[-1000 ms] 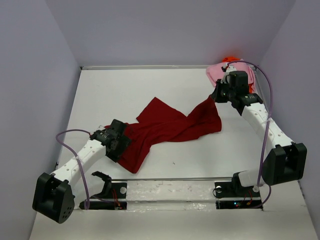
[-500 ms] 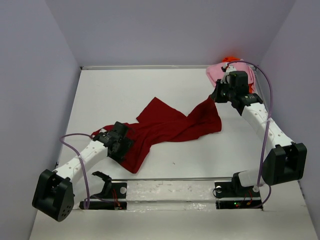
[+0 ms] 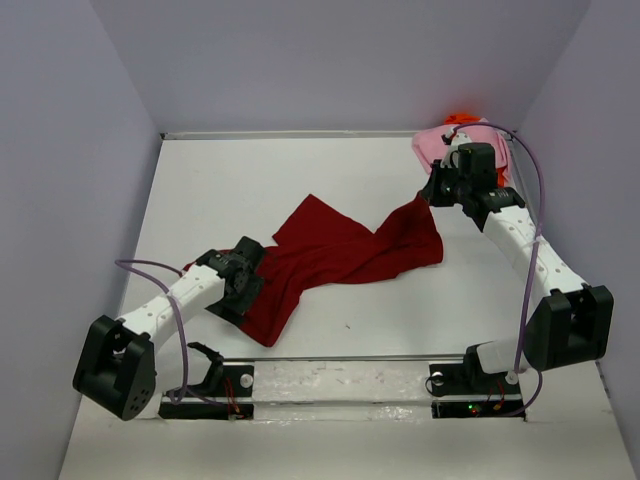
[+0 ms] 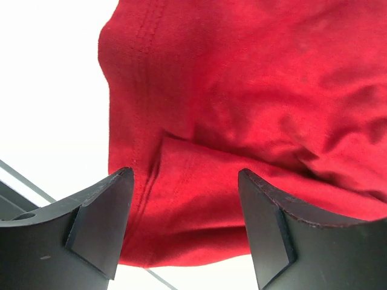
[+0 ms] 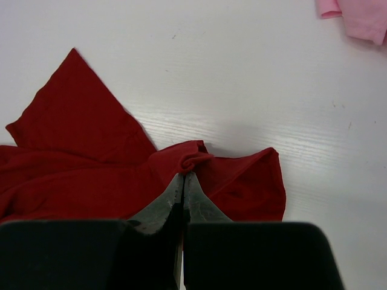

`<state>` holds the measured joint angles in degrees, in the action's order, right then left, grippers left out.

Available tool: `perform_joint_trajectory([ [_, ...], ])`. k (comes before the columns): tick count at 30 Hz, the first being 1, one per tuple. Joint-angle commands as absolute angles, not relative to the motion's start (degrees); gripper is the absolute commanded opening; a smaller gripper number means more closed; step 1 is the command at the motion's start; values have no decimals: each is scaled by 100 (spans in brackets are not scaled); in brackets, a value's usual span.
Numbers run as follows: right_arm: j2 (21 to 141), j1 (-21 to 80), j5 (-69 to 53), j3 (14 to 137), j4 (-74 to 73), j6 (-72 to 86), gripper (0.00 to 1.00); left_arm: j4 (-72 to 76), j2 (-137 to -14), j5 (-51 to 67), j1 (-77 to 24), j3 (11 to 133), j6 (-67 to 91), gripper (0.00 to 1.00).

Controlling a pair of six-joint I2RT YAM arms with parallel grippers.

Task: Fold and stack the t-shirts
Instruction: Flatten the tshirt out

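Now lower left gripper (image 4: 184,181), jaws apart, over red shirt (image 4: 254,90) hem and close on both layers. With right gripper (image 5: 184,176) clamped on far corner, pull evenly to flatten.

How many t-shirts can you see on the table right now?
3: the dark red shirt spread mid-table, the pink shirt in the far right corner, the orange shirt mostly hidden behind it.

White table (image 3: 220,190): dark red t-shirt (image 3: 340,250), pink t-shirt (image 3: 435,148)

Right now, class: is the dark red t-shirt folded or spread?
Not folded: the dark red t-shirt lies rumpled and creased across the table.
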<state>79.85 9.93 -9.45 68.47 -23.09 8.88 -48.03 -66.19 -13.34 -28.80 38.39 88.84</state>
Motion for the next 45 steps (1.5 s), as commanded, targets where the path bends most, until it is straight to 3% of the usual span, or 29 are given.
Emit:
perform_joint_trajectory([
  [1, 7875, 1002, -1046, 6838, -2127, 897, 0, -5002, -6873, -1521, -2936, 3999, 9080, 79],
  [16, 7849, 1002, -1072, 6855, -2136, 852, 0, -4166, -7005, -1318, -3173, 3419, 9421, 76],
  [21, 7875, 1002, -1099, 6855, -2136, 861, 0, -4254, -6891, -1397, -3190, 3463, 9501, 53],
  [22, 7875, 1002, -1116, 6855, -2127, 870, 0, -4324, -6873, -1424, -3199, 3498, 9510, 41],
  [24, 7910, 1002, -1151, 6864, -2127, 879, 0, -4412, -6838, -1546, -3225, 3621, 9554, 30],
  [33, 7928, 1002, -1178, 6873, -2127, 879, 0, -4702, -6829, -1872, -3287, 4078, 9361, 34],
  [34, 7928, 1002, -1178, 6873, -2136, 879, 0, -4693, -6829, -1881, -3287, 4078, 9352, 31],
  [37, 7910, 1002, -1160, 6856, -2136, 888, 0, -4571, -6838, -1881, -3296, 4069, 9255, 0],
  [45, 7875, 1002, -1072, 6917, -2127, 940, 0, -4948, -6821, -3294, -3700, 5491, 8343, 0],
])
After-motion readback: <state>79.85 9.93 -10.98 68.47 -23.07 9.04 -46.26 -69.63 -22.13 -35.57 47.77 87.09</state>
